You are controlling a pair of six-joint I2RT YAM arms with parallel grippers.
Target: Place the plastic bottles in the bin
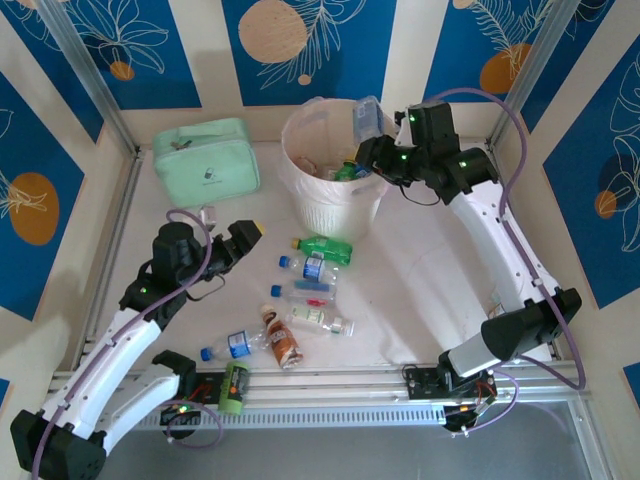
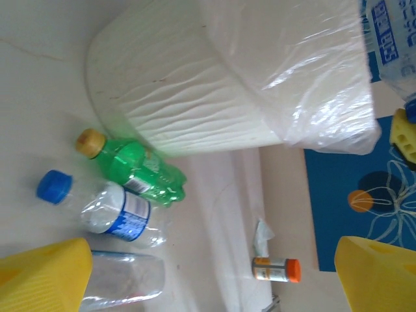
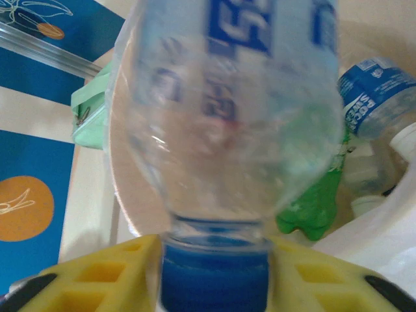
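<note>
The white ribbed bin (image 1: 322,205) with its bag liner stands at the back centre. My right gripper (image 1: 378,152) is over its rim, shut on the blue cap of a clear bottle (image 3: 227,123), which looks blurred and points into the bin. Inside lie a green bottle (image 3: 313,209) and a blue-labelled one (image 3: 377,97). Several bottles lie on the table, among them a green bottle (image 1: 327,247), clear blue-capped ones (image 1: 312,267) and a brown one (image 1: 283,340). My left gripper (image 1: 245,240) hangs open left of them, nothing between its yellow fingers (image 2: 45,276).
A mint-green pouch (image 1: 205,157) sits at the back left. A small orange-capped bottle (image 2: 276,269) lies near the right wall. One green bottle (image 1: 234,385) rests on the front rail. Blue patterned walls close in the table on three sides.
</note>
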